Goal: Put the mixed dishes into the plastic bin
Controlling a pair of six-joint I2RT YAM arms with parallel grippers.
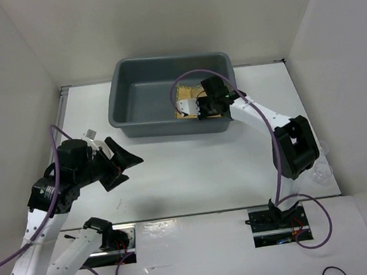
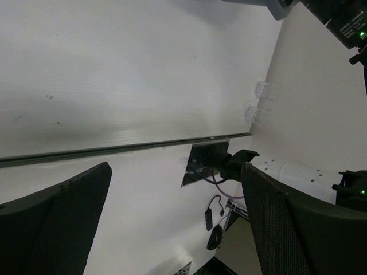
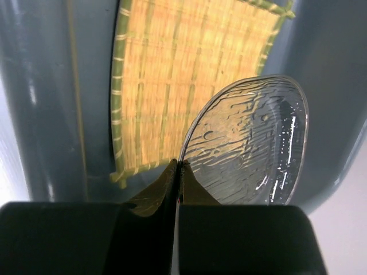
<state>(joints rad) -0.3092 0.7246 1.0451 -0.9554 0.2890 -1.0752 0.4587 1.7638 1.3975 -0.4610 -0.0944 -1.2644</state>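
The grey plastic bin (image 1: 136, 93) stands at the back middle of the table. The tan bamboo mat (image 1: 186, 101) lies inside it at the right; the right wrist view shows it (image 3: 172, 74) on the bin floor. My right gripper (image 1: 201, 108) hangs inside the bin, shut on the rim of a see-through cup held over the mat's edge. My left gripper (image 1: 124, 162) is open and empty above the table at the left. Small clear cups (image 1: 321, 172) stand by the right wall, also in the left wrist view (image 2: 261, 102).
White walls enclose the table on the left, back and right. The arm bases and cable cut-outs (image 1: 276, 223) sit at the near edge. A purple cable (image 1: 184, 78) loops over the bin above the right gripper.
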